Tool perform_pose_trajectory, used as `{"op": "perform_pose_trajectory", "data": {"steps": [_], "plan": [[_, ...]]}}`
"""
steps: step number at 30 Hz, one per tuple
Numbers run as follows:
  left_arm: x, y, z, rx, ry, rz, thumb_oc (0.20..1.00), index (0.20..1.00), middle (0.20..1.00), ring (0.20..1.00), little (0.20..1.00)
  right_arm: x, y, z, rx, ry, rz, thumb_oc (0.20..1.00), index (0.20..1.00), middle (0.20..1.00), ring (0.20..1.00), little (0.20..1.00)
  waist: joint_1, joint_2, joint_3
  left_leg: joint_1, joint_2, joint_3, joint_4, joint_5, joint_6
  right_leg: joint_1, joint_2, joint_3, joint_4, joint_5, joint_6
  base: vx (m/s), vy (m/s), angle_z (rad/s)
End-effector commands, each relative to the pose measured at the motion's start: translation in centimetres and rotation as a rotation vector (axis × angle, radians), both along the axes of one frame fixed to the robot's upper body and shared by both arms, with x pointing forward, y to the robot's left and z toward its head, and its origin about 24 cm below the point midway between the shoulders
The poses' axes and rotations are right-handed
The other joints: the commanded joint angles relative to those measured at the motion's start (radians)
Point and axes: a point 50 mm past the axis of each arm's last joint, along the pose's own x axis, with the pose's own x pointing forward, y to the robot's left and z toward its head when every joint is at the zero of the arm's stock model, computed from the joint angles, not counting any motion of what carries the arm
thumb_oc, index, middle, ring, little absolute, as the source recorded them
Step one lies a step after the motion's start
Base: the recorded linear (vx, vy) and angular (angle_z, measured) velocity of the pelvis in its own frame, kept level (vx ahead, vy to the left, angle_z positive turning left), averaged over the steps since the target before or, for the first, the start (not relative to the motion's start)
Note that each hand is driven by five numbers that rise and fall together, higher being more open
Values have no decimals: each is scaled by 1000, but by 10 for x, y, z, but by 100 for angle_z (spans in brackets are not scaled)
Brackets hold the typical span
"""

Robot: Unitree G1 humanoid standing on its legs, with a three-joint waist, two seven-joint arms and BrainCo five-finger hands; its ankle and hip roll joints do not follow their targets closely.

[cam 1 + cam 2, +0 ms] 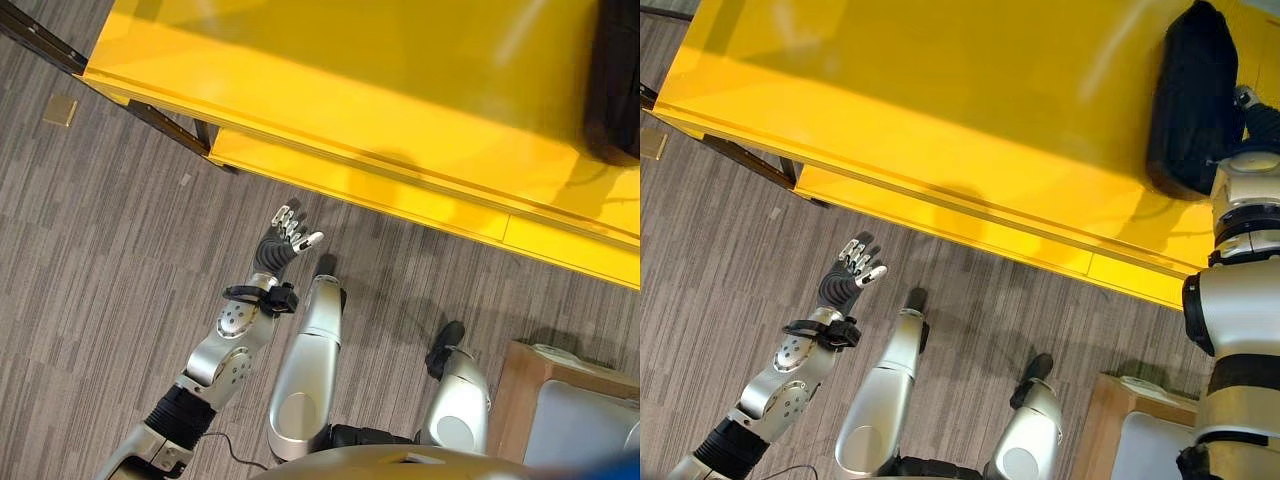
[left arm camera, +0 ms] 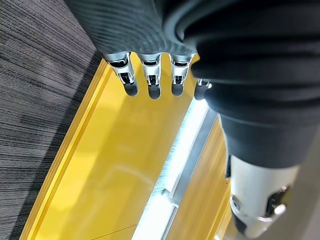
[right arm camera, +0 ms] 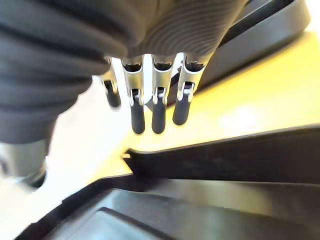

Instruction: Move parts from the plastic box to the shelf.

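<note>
Left hand point(image 1: 853, 267): over floor below yellow shelf's point(image 1: 940, 110) front edge, fingers straight, empty | Right hand point(image 3: 155, 107): over shelf top, fingers relaxed, nothing held | One black part point(image 1: 1192, 100): lying on shelf, near its right end | One plastic box point(image 1: 585, 425): on floor, well below shelf.

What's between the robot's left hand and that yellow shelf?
Only bare grey carpet lies between the left robot hand and the yellow shelf edge, as the right eye view shows.

black part point(image 1: 1193, 100) cropped (left eye), right hand point(image 3: 156, 107) blurred
</note>
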Motion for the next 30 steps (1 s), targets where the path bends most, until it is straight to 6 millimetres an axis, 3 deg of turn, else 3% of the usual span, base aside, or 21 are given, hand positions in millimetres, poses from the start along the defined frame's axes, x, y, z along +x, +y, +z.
{"op": "perform_pose_trajectory", "data": {"steps": [1,17,30], "plan": [[-5,1,17,-34,-94,-15,1000,1000,1000,1000,1000,-30,-24,55,-84,-178,-99,1000,1000,1000,1000,1000,11,28,-21,30,-5,88,-46,-38,50,-4,40,18,251,-171,-63,0,0,0],[-4,19,13,-11,-86,49,1000,1000,1000,1000,1000,-31,-20,66,-60,-283,-66,1000,1000,1000,1000,1000,6,15,-41,71,17,87,-76,-20,37,18,55,16,223,-173,-72,-13,-2,-1],[-4,21,5,6,-49,24,1000,1000,1000,1000,1000,-6,18,71,-125,-317,107,1000,1000,1000,1000,1000,-24,-1,-88,168,60,109,-192,39,9,81,90,19,87,-129,-75,-25,-8,-9]]}}
